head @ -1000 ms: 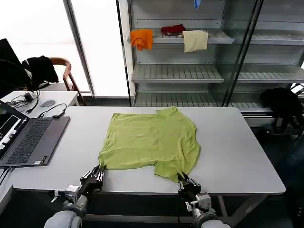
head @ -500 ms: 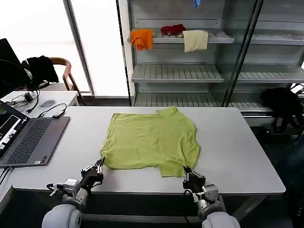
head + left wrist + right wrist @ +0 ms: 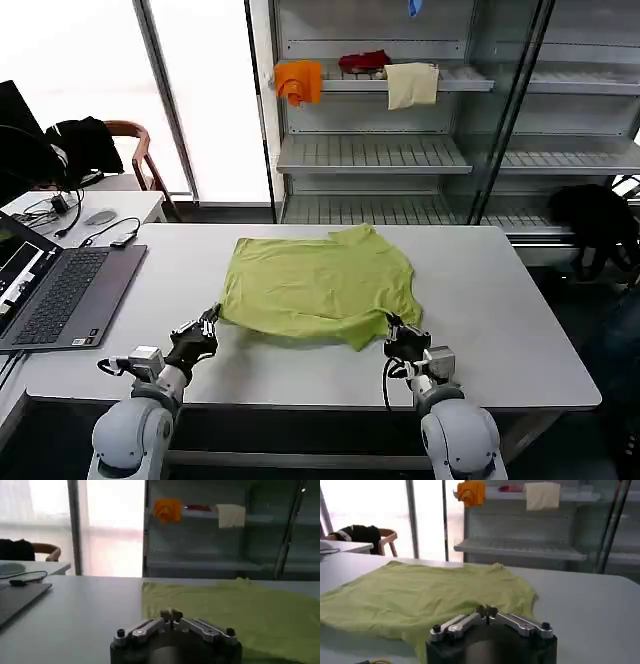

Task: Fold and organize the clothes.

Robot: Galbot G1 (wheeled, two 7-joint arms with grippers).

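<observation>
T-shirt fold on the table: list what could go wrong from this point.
1. The left gripper and right gripper pinch only the near hem corner and near shoulder of the T-shirt; the thin fabric may slip out mid-fold.
2. The near side sags between the two grips, so the fold could land creased or uneven.
3. The laptop sits close beside the left arm; a wide swing might clip it.

The T-shirt (image 3: 318, 287) lies mid-table (image 3: 500, 320), a laptop (image 3: 60, 295) to its left, shelves (image 3: 420, 150) behind.

Both end effectors (image 3: 212, 322) (image 3: 392, 330) pinch the T-shirt's (image 3: 320, 281) near side.
</observation>
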